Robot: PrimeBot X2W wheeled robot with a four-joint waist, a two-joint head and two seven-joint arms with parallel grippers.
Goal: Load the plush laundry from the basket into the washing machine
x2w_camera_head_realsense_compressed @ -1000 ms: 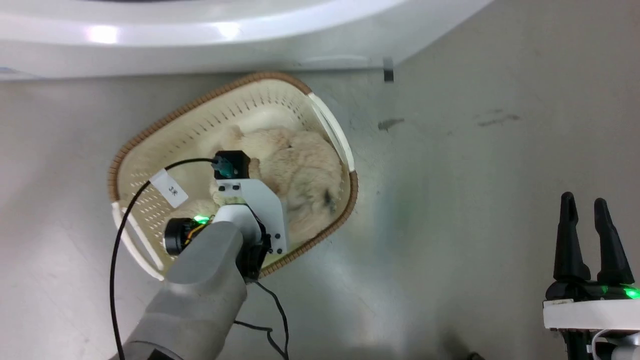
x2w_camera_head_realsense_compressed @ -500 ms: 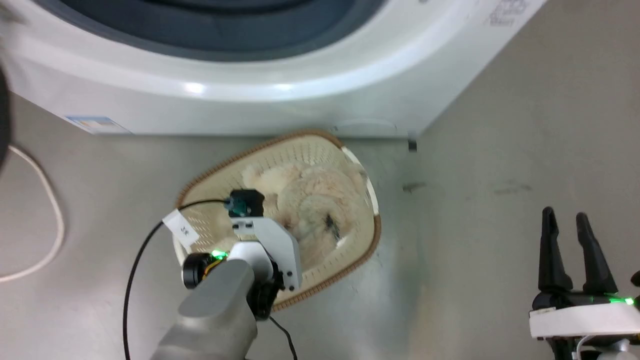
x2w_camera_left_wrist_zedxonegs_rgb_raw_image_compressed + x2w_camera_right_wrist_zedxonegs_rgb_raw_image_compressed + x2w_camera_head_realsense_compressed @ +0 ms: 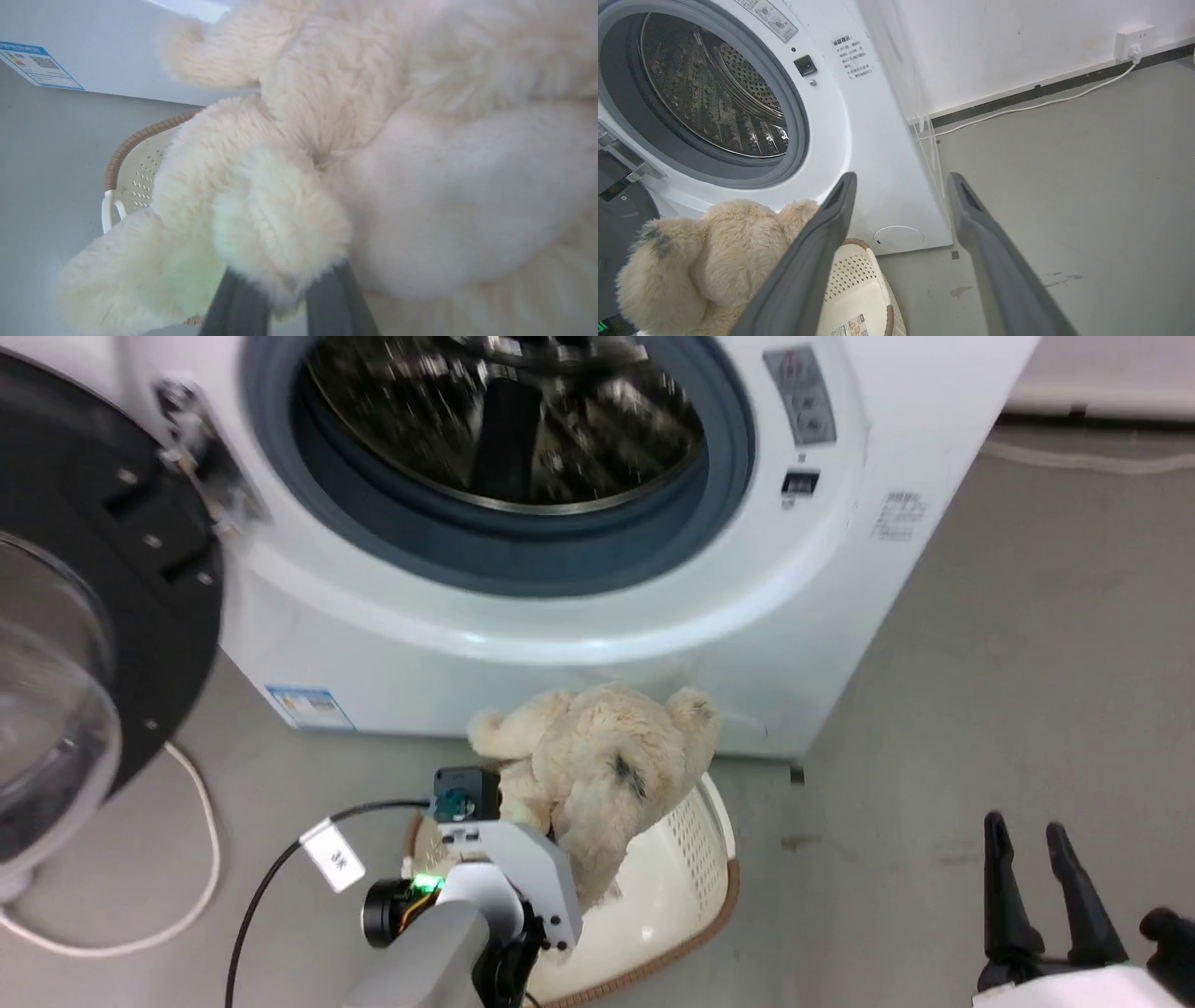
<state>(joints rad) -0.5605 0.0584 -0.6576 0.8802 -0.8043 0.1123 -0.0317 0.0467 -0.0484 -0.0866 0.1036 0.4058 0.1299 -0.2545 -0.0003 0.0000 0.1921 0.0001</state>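
The cream plush laundry (image 3: 602, 775) (image 3: 373, 154) (image 3: 705, 261) hangs in the air above the basket (image 3: 681, 887) (image 3: 135, 163) (image 3: 859, 284), in front of the washing machine (image 3: 560, 616) (image 3: 859, 130). My left gripper (image 3: 287, 289) is shut on one fluffy limb of it; the fingers (image 3: 233, 308) are mostly buried in fur. The washer's drum (image 3: 504, 420) (image 3: 710, 98) stands open, with the door (image 3: 84, 616) swung out to the left. My right gripper (image 3: 1032, 831) (image 3: 901, 186) is open and holds nothing, low at the right.
A white cable (image 3: 201, 840) lies on the grey floor left of the basket. Another cable (image 3: 1041, 102) runs along the wall to a socket (image 3: 1134, 39). Bare floor (image 3: 1027, 663) stretches right of the washer.
The plush has been lifted out of the basket and now hangs above it. The head camera has tilted up, bringing the washer's open drum and door into view.
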